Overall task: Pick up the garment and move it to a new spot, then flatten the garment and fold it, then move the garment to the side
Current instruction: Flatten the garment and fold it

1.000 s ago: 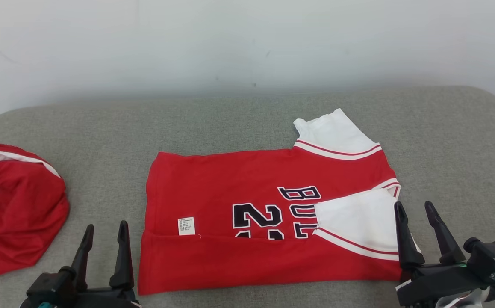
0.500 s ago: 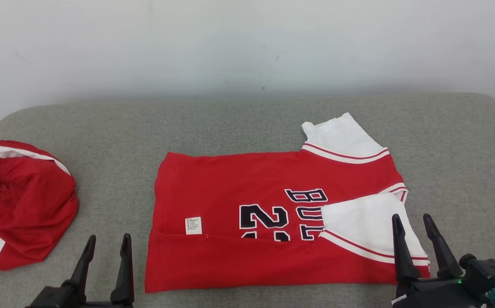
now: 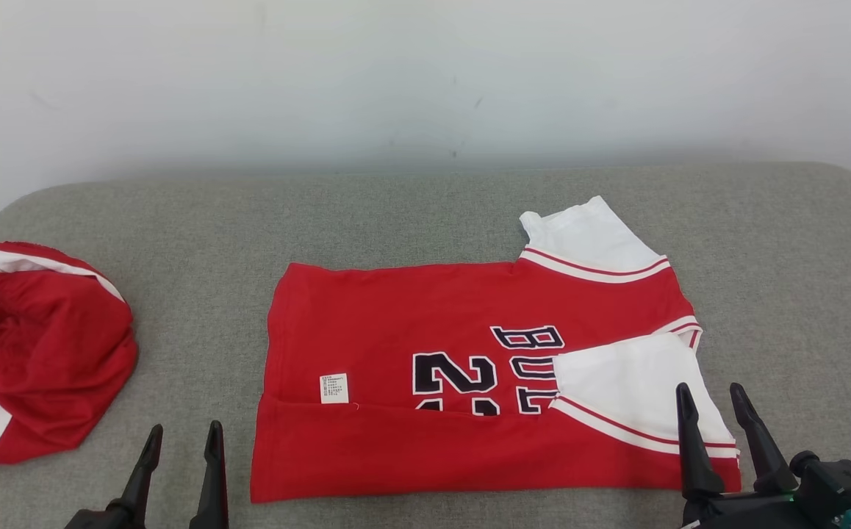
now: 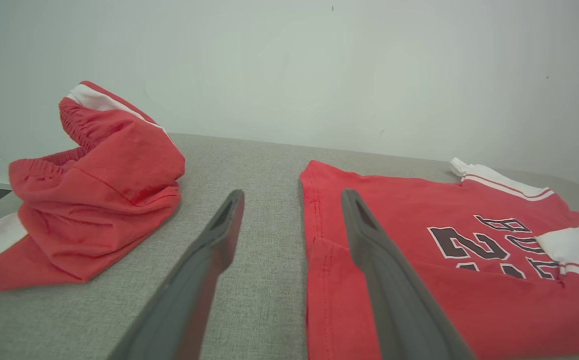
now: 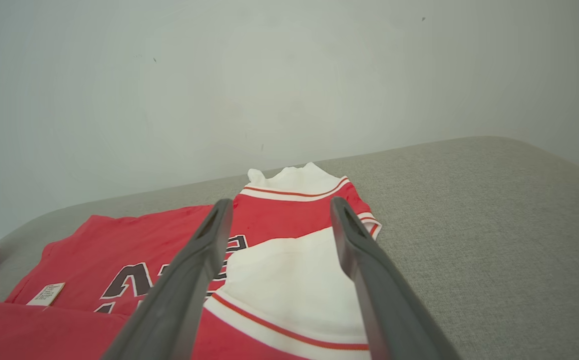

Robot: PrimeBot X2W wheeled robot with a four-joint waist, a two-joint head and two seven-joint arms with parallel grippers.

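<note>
The garment, a red jersey with white sleeves and dark lettering, lies flat on the grey cushion, its near long edge folded up over the front and its near sleeve folded inward. My left gripper stands open just left of the jersey's hem corner, touching nothing. My right gripper is open at the near sleeve's edge, empty. In the left wrist view the jersey lies right of my open gripper. In the right wrist view the white sleeve lies between and beyond my open gripper.
A second red garment with white trim lies crumpled at the cushion's left end, also in the left wrist view. The grey cushion has rounded corners and meets a pale wall at the back.
Both grippers have drawn back toward the near edge, lower in the head view, staying open. The head camera has shifted slightly, so the whole scene sits a little lower and to the right.
</note>
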